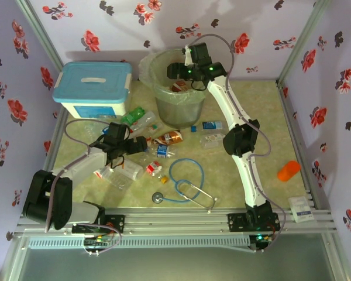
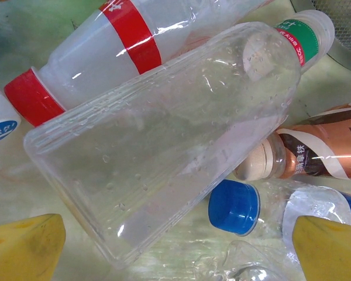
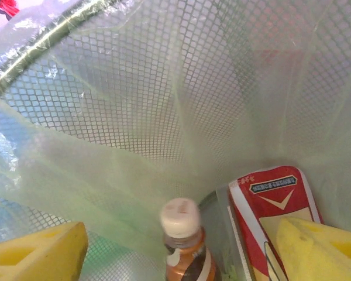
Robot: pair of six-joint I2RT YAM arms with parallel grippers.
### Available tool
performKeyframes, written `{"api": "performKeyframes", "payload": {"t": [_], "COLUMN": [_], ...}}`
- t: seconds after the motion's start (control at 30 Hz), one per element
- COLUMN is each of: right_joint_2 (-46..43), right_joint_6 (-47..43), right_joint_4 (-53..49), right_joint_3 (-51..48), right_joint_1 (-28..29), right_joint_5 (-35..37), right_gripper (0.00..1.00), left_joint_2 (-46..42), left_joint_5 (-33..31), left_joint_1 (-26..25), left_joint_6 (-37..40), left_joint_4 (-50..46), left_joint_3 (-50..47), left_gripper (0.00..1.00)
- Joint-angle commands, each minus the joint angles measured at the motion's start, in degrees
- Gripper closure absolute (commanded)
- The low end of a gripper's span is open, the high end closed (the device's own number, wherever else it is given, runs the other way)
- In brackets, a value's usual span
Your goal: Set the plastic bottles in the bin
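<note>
Standing at 12 o'clock on the table in the overhead view, one round grey-green mesh bin (image 1: 176,110) lined with a clear plastic bag is receiving the right gripper (image 1: 180,76), which is hanging over its mouth. In the right wrist view its two yellow fingertips (image 3: 38,252) are standing wide apart and clamping nothing. Below them, two items are lying inside the bin: one brown-labelled bottle with a cream cap (image 3: 182,234) at 6 o'clock and one red-and-white labelled container (image 3: 269,193) at 4 o'clock.

About eight loose plastic bottles (image 1: 213,124) are lying on the table, spreading from its centre toward 9 o'clock; one of them is a green bottle (image 1: 131,116). The exact count cannot be told where the left gripper (image 1: 131,145) is hovering over the cluster. In the left wrist view that gripper's two yellow pads (image 2: 26,246) are also standing wide apart, gripping nothing.

Ahead of them, one large clear unlabelled bottle (image 2: 164,146) is lying slanted. Four more are surrounding it:
- one red-capped, red-banded bottle (image 2: 88,64) at 11 o'clock
- one white-capped, green-labelled bottle (image 2: 301,35) at 1 o'clock
- one copper-labelled bottle with a pale cap (image 2: 322,155) at 3 o'clock
- one blue-capped bottle (image 2: 237,206) at 5 o'clock

Overhead, four other things are resting on the table:
- one white box with a light-blue lid (image 1: 93,88) at 10 o'clock
- one blue-tubed stethoscope (image 1: 193,190) at 6 o'clock
- one orange object (image 1: 288,171) at 3 o'clock
- one small white packet (image 1: 301,208) at 4 o'clock
</note>
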Motion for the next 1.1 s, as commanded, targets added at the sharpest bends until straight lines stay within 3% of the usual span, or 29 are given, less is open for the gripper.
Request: {"api": "performKeyframes", "payload": {"t": [0.0, 0.47, 0.7, 0.87, 1.07], "right_joint_2": [-1.03, -10.97, -21.05, -30.39, -47.70], "right_joint_6": [-0.59, -1.43, -1.34, -0.37, 2.66], "right_joint_4": [-0.82, -0.96, -1.13, -1.70, 6.75], "right_joint_3": [0.77, 0.66, -4.44, -14.21, -39.90], "right_joint_1": [0.85, 1.55, 1.46, 0.10, -5.01], "right_joint_5": [0.78, 0.85, 2.86, 5.54, 7.24], "right_gripper": [0.13, 0.01, 0.01, 0.01, 0.01], "left_joint_2": [-0.24, -2.12, -3.73, -4.18, -4.36], "left_joint_5": [0.14, -0.61, -1.46, -1.58, -1.67], "left_joint_1": [-0.38, -0.38, -0.40, -0.35, -0.35], "left_joint_6": [-0.20, 0.20, 0.55, 0.88, 1.58], "left_joint_4": [-0.96, -2.78, -4.02, -4.85, -5.46], "left_joint_3": [1.52, 3.08, 3.46, 3.81, 4.29], "left_gripper": [0.00, 0.00, 0.00, 0.00, 0.00]}}
